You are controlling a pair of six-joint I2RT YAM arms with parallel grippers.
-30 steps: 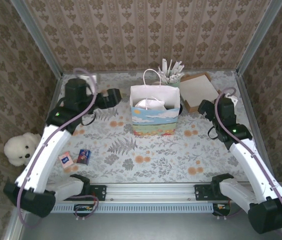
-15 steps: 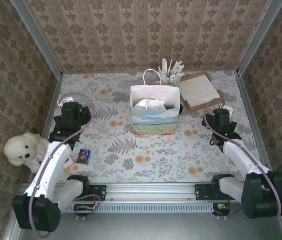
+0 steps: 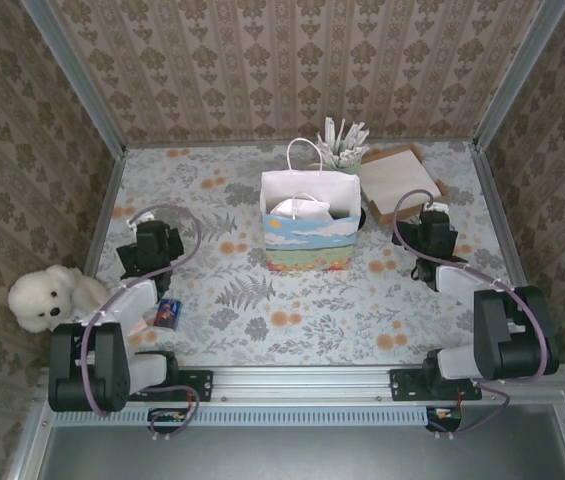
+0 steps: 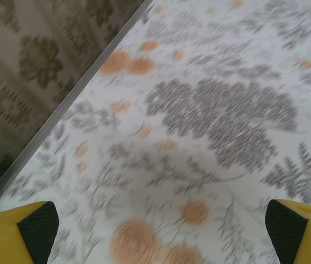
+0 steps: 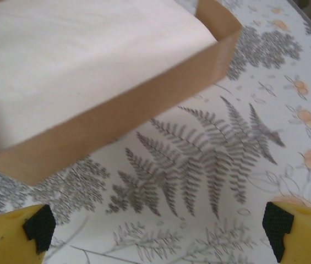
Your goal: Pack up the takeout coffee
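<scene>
The cream cup and the brown pulp carrier tray are hidden from view. A white paper bag (image 3: 309, 225) with a landscape print stands open mid-table, and something white and rounded (image 3: 302, 208) sits inside it. My left gripper (image 3: 149, 243) hovers low over the tablecloth at the left, well away from the bag. Its yellow fingertips (image 4: 26, 228) are spread wide, so the left gripper (image 4: 161, 236) is open and holds nothing. My right gripper (image 3: 430, 233) is to the right of the bag, just in front of the napkin tray. The right gripper (image 5: 158, 231) is open and holds nothing.
A brown tray of flat white napkins (image 3: 399, 182) (image 5: 89, 71) lies at the back right. Next to it stands a green cup of white sticks (image 3: 345, 150). A white teddy bear (image 3: 47, 298) sits outside the left rail. Two small packets (image 3: 167, 314) lie near the left arm.
Both arms have folded back toward the near edge. The left gripper pulled away from the bag to the left side, and the right gripper drew back slightly from the tray.
</scene>
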